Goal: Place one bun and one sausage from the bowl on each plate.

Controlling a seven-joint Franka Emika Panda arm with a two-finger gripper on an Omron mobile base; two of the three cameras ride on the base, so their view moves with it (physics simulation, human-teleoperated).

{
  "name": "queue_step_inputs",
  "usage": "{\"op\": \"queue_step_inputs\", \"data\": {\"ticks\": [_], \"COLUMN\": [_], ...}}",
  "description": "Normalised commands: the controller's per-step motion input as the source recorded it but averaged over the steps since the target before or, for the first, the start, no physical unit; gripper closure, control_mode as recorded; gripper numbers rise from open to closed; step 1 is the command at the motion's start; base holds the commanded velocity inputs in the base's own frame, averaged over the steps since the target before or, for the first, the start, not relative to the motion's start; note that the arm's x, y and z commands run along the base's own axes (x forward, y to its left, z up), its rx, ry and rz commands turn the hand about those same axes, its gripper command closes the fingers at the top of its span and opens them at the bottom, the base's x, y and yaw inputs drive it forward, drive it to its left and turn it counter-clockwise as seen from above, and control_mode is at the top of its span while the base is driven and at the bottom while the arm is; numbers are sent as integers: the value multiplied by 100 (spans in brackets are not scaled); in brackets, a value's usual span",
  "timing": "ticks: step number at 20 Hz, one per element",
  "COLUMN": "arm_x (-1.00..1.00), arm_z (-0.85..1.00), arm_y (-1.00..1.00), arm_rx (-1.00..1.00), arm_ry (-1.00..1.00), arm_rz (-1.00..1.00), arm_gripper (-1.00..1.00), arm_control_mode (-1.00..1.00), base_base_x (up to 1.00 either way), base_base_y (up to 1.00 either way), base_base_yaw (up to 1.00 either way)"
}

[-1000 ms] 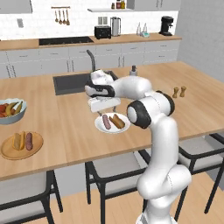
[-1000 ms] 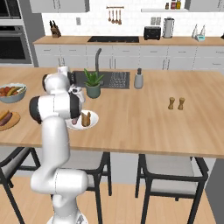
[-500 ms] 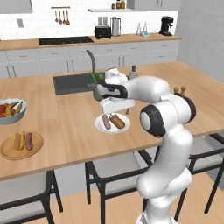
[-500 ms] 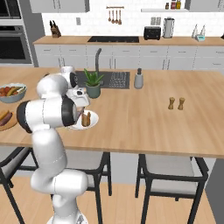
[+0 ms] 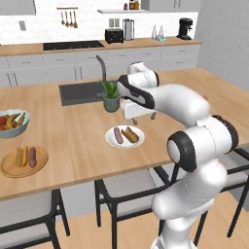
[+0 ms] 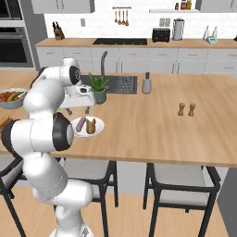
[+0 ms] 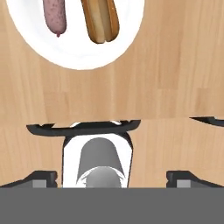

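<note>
The glossy white plate (image 5: pixel 124 142) (image 6: pixel 96 131) (image 7: pixel 78 59) lies near the counter's front edge, carrying one sausage (image 5: pixel 117 135) (image 6: pixel 81 123) (image 7: pixel 54 17) beside one bun (image 5: pixel 130 134) (image 6: pixel 91 125) (image 7: pixel 101 19). At the far left, the tan plate (image 5: pixel 9 168) carries another bun (image 5: pixel 20 156) and sausage (image 5: pixel 32 156). My gripper (image 5: pixel 143 115) (image 6: pixel 77 109) (image 7: pixel 113 178) hovers just behind the white plate, open, with nothing between its fingers. The bowl is at the left.
A pale fruit bowl (image 5: pixel 10 124) (image 6: pixel 11 97) stands at the left. A potted plant (image 5: pixel 111 96) and the sink (image 5: pixel 80 92) sit right behind my hand. A soap bottle (image 6: pixel 146 83) and two shakers (image 6: pixel 186 109) stand to the right. Stools line the counter's front.
My open gripper has drifted right and back from above the white plate, and the elbow has swung right. The food on both plates has not moved.
</note>
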Motion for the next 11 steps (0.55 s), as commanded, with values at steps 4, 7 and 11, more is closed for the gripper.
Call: {"op": "queue_step_inputs", "data": {"ticks": [4, 7, 11], "arm_x": [-43, -3, 0], "arm_z": [0, 22, 43], "arm_y": [-34, -53, -19], "arm_rx": [1, 9, 11], "arm_ry": [0, -4, -12], "arm_rz": [0, 0, 0], "arm_gripper": [-100, -100, -100], "arm_control_mode": [-100, -100, -100], "base_base_x": [0, 0, 0], "base_base_y": [0, 0, 0], "base_base_yaw": [0, 0, 0]}}
